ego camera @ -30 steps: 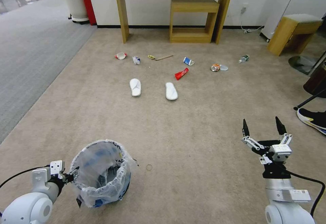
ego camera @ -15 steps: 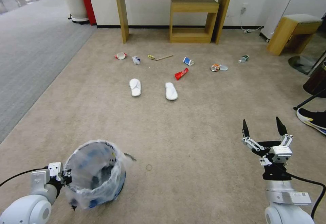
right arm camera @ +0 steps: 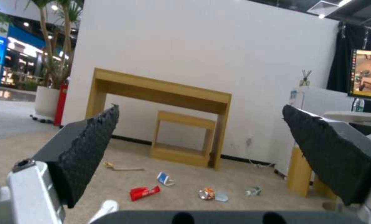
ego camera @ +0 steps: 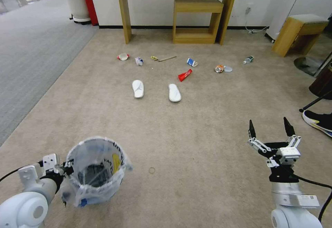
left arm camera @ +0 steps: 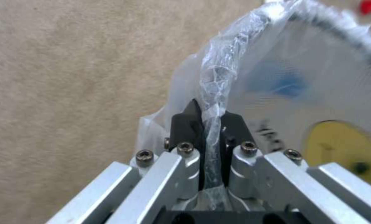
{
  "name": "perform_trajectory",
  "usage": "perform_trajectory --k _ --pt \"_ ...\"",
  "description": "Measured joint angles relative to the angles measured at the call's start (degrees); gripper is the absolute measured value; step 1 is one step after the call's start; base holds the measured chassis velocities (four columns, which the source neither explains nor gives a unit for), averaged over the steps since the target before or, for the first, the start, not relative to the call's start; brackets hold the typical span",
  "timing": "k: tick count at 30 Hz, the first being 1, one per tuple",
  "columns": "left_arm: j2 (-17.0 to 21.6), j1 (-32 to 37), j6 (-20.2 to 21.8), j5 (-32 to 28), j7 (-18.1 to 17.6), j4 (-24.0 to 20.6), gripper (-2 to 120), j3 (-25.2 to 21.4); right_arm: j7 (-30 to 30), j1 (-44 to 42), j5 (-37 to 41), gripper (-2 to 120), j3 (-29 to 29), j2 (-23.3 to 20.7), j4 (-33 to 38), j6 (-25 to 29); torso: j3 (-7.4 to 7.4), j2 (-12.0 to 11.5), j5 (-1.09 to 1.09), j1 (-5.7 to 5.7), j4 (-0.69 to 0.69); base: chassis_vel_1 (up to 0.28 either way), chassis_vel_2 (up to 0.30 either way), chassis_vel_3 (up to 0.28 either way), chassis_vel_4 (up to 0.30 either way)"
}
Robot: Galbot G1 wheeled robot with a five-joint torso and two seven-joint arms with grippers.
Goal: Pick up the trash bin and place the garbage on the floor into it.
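Jaws of left gripper (left arm camera: 208, 124) pinched on trash bin (ego camera: 95, 171) bag rim; right gripper (ego camera: 269, 129) jaws spread wide, holding nothing.

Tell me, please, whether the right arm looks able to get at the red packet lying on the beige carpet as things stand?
Probably not from here. The right gripper hangs open with bare beige carpet ahead, so nothing blocks it, but the red packet lies far off, beyond the two white slippers.
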Motion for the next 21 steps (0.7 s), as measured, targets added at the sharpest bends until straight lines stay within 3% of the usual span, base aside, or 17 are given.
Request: perform_trajectory --k 3,6,7,10,12,14,16,21 --pt "-1.3 -0.1 0.0 -7.3 -4.2 -2.1 3 -2.2 0.0 0.4 -0.4 100 -0.3 0.4 -0.1 -0.1 0.0 0.0 0.0 0.0 0.0 0.0 0.0 0.0 0.0" --pt "-1.8 -0.1 0.0 -9.8 -5.5 -2.5 3 -2.9 0.0 0.5 -0.5 100 -0.4 0.6 -0.1 -0.3 0.0 0.0 0.0 0.0 0.01 0.0 0.0 0.0 0.0" --pt "-2.7 -0.2 0.0 -14.4 -8.0 -3.6 3 -3.9 0.0 0.5 -0.8 100 -0.5 0.8 0.1 -0.6 0.0 0.0 0.0 0.0 0.02 0.0 0.0 0.0 0.0" --pt "-3.6 -0.2 0.0 -18.3 -10.4 -4.8 3 -4.5 0.0 0.5 -0.9 100 -0.5 0.9 0.4 -0.9 0.0 0.0 0.0 0.0 0.02 0.0 0.0 0.0 0.0" --pt "-4.7 -0.2 0.0 -23.4 -14.5 -7.0 3 -4.7 0.0 0.5 -1.0 100 -0.4 1.1 0.8 -1.5 0.0 0.0 0.0 0.0 0.01 0.0 0.0 0.0 0.0" --pt "-5.0 -0.3 0.0 -24.6 -16.0 -7.7 3 -4.7 0.0 0.5 -1.0 100 -0.3 1.1 0.9 -1.6 0.0 0.0 0.0 0.0 0.0 0.0 0.0 0.0 0.0" --pt "-6.3 -0.3 0.0 -27.3 -21.1 -9.6 3 -4.3 0.0 0.5 -0.9 100 0.2 1.0 0.9 -1.6 0.0 0.0 0.0 0.0 0.01 0.0 0.0 0.0 0.0" --pt "-7.3 0.4 0.0 -27.4 -22.4 -10.5 3 -3.9 -0.1 0.2 -0.6 100 0.7 0.9 0.7 -1.1 0.0 0.0 0.0 0.0 0.01 0.0 0.0 0.0 0.0"
